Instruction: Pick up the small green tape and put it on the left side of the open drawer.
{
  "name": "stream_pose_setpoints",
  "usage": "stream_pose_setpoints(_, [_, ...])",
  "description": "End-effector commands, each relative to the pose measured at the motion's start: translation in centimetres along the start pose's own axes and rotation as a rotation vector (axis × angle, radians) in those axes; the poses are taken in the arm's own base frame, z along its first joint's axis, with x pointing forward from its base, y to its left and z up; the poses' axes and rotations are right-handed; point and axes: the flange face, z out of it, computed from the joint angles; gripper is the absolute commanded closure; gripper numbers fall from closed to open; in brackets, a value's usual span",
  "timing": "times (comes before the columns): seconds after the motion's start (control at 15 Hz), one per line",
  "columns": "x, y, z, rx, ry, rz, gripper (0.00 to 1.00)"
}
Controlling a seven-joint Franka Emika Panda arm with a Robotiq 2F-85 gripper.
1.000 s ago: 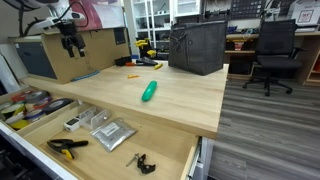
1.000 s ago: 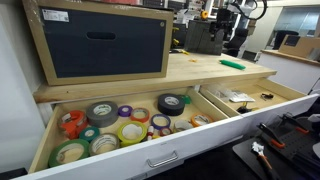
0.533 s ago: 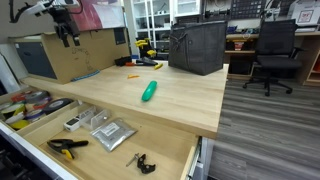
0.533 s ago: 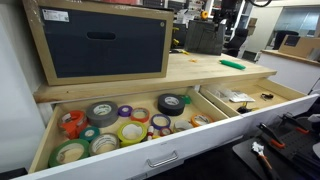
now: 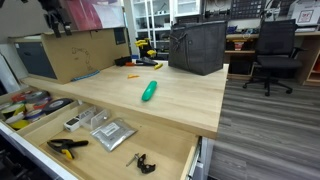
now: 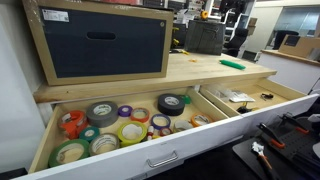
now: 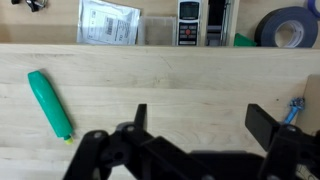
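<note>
1. Carries the gripper [image 5: 52, 14] upward in an exterior view: higher than a second ago, now close to the top edge, above the box [image 5: 75, 55] at the back of the tabletop [image 5: 180, 95].
2. Holds the fingers spread wide in the wrist view, with nothing between them and only bare wood beneath.
3. Leaves the teal oblong [image 7: 50, 103] lying flat on the tabletop, in the same spot as a second ago.
4. Cannot place the small green tape for certain. Not in the fingers and not on the tabletop. Perhaps the green sliver [image 7: 243, 40] at the back edge of the open drawer [image 6: 130, 163], just beside the dark roll [image 7: 285, 28], or one of the small rolls in that compartment; too small to tell.
5. Reads, as a judgement, as a climb away from the work with no grasp in hand. If the tape is not yet moved, calls for a descent toward the drawer before any pick.
</note>
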Motion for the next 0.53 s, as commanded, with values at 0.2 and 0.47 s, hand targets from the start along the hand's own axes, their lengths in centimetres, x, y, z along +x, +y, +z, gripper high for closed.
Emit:
stream_pose_setpoints(0.2, [-0.5,0.0,-1.6,0.001,0.014,-0.008,0.00])
stream_pose_setpoints(0.47, [-0.6,0.1,-2.4,0.002,0.031,-0.007,0.00])
